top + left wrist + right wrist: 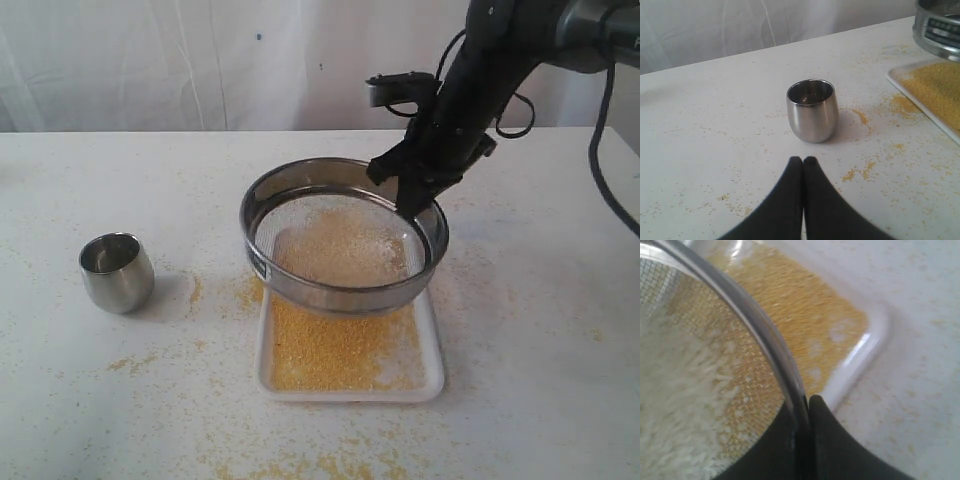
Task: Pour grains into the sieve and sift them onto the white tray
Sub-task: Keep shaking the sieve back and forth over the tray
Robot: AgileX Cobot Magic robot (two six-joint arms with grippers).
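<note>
Sifting looks well along as the right gripper (412,205), clamped on the rim of the sieve (335,292), holds it over the white tray (350,396), layered with yellow grains (335,355), paler bits left on the mesh; the left gripper (803,160) rests shut, empty, near the steel cup (811,112).

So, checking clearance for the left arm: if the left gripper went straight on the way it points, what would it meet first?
Probably the white curtain at the back, ahead of the shut left gripper; it would pass over the small rounded steel cup. Depth is unclear.
</note>
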